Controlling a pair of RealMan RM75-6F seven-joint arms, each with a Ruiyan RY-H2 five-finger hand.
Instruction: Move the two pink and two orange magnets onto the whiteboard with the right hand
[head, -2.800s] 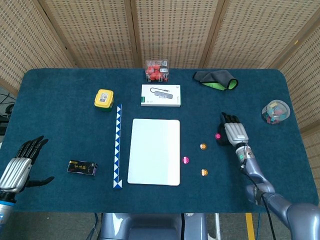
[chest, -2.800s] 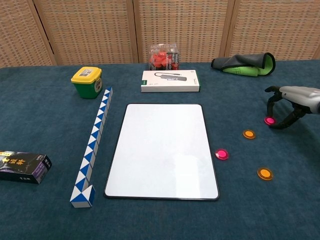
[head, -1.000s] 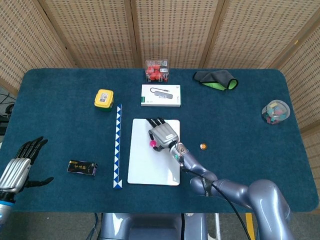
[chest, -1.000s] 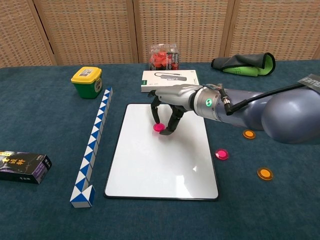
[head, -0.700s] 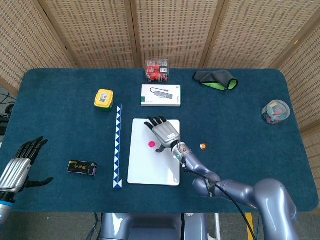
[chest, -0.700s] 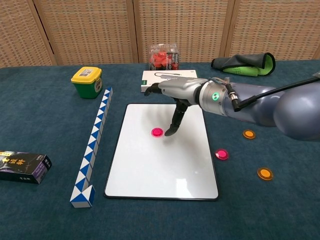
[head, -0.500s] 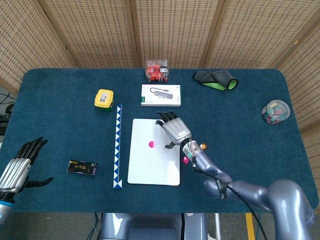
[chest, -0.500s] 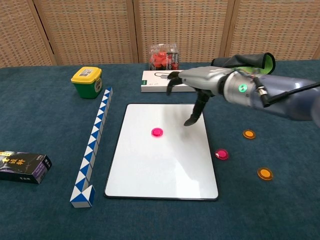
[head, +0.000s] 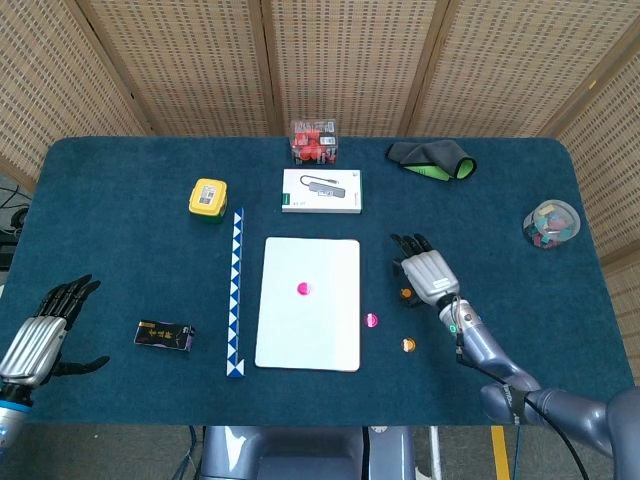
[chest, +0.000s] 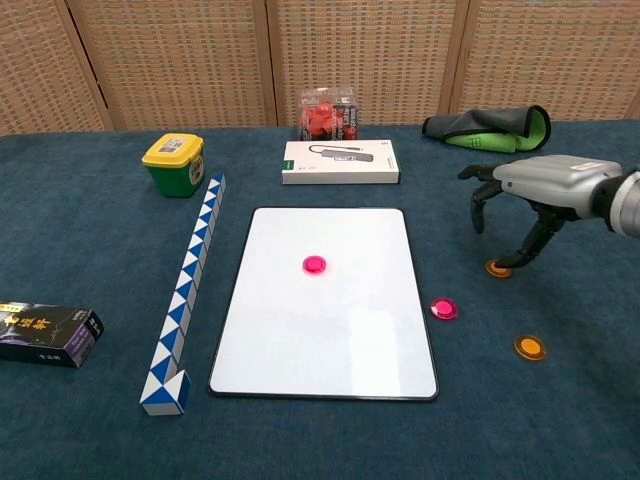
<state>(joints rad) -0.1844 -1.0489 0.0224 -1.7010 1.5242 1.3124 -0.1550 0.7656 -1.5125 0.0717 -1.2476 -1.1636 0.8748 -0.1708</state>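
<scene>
One pink magnet (head: 303, 289) (chest: 314, 264) lies on the whiteboard (head: 309, 330) (chest: 325, 340). A second pink magnet (head: 371, 321) (chest: 443, 309) sits on the cloth just right of the board. An orange magnet (chest: 496, 269) (head: 406, 294) lies under my right hand (head: 427, 271) (chest: 530, 195), which hovers over it with fingers spread and holds nothing. Its thumb tip stands beside that magnet. The other orange magnet (head: 408, 345) (chest: 530, 348) lies nearer the front. My left hand (head: 42, 332) rests open at the far left edge.
A blue-white folding ruler (head: 235, 292) (chest: 186, 295) runs along the board's left side. A white box (head: 322, 190) (chest: 340, 161), red-filled clear box (head: 314, 141), yellow-lidded tub (head: 208, 198), cloth (head: 432, 160), black packet (head: 164, 335) (chest: 45, 333) and jar (head: 551, 223) lie around.
My right hand let go of a pink magnet on the whiteboard, then swung right off the board and now hovers over the upper orange magnet.
</scene>
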